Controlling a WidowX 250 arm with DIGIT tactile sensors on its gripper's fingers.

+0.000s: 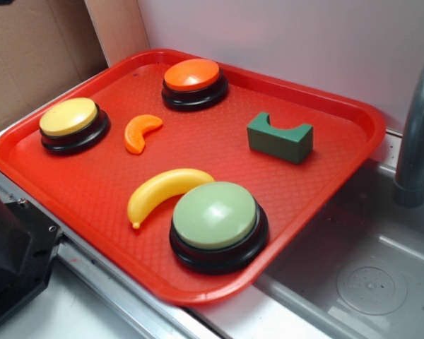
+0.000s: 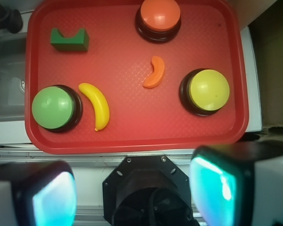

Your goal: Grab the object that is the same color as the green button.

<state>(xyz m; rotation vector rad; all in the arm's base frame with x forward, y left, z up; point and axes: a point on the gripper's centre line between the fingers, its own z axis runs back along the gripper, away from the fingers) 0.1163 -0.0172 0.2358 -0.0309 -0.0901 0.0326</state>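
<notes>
Overhead, the claw [image 2: 132, 193] hangs wide and empty, roughly above the near edge of the red tray [image 2: 127, 127]. The dark green block [image 2: 69, 40] stands upright near the tray's far corner, apart from the green button [image 2: 53, 107] and the banana [image 2: 98, 105] just beside it.

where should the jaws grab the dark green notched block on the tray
Come from above and close across the two long flat sides of the green block, near its middle. It sits upright, notch up, with open tray around it; the curved notch gives a poorer hold.
</notes>
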